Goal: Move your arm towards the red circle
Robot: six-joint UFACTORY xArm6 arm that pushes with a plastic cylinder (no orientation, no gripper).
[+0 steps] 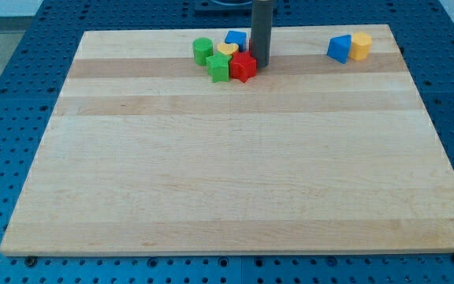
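Note:
My tip (260, 65) is at the lower end of the dark rod, near the view's top centre. It stands right against the right side of a red block (242, 68), which looks angular rather than round. A green block (218, 68) touches the red block's left side. A green cylinder (202, 50), a yellow block (226, 50) and a blue block (235, 38) cluster just above them. I see no clearly round red block; the rod hides what is behind it.
A blue block (338, 49) and a yellow block (360, 46) sit together at the view's top right. The wooden board (227, 173) lies on a blue perforated table (6, 118).

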